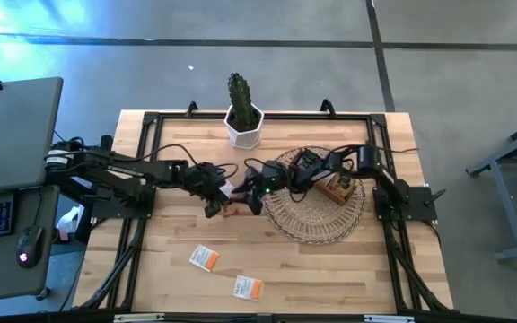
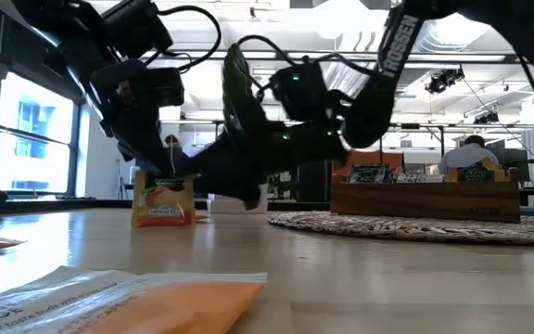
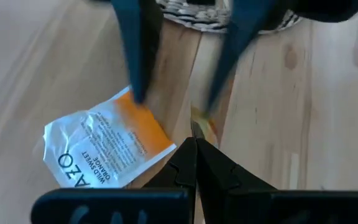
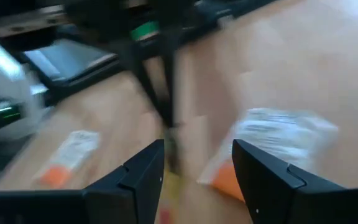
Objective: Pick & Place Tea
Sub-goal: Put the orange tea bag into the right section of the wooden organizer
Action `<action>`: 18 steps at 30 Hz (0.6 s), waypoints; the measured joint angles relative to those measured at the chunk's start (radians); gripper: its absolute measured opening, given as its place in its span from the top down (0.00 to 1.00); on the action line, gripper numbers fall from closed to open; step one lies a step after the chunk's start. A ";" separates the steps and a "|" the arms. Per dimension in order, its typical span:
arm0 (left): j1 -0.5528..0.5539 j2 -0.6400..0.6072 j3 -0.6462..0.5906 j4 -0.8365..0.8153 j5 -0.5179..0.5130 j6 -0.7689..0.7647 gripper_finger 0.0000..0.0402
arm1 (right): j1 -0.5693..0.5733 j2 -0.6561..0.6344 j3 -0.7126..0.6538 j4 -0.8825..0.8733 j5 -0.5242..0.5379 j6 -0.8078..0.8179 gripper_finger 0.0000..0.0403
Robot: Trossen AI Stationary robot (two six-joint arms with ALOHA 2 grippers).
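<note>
Presently | left end effector (image 3: 194, 146) seen closed on yellow-red sachet (image 3: 202, 121) | right end effector (image 4: 197, 163) spread open alongside | collision or dropped sachet risked, caused by crowding.

The high view looks straight down on the whole pale wooden table (image 1: 330, 269). The low view sits at tabletop level, facing the round wicker tray (image 2: 415, 224). Both wrist views look closely down at the tabletop beside that tray, sharing a white-and-orange sachet (image 3: 107, 149).
</note>
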 joint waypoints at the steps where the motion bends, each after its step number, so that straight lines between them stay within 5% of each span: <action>1: 0.000 0.002 0.000 0.007 0.000 0.001 1.00 | 0.001 0.014 0.023 -0.002 -0.044 0.008 0.54; 11: 0.002 0.003 0.000 0.009 -0.002 0.028 1.00 | 0.013 0.038 0.106 -0.131 -0.076 -0.055 0.58; 18: 0.002 0.003 0.000 0.008 -0.004 0.028 1.00 | 0.006 0.038 0.107 -0.158 -0.118 -0.065 0.89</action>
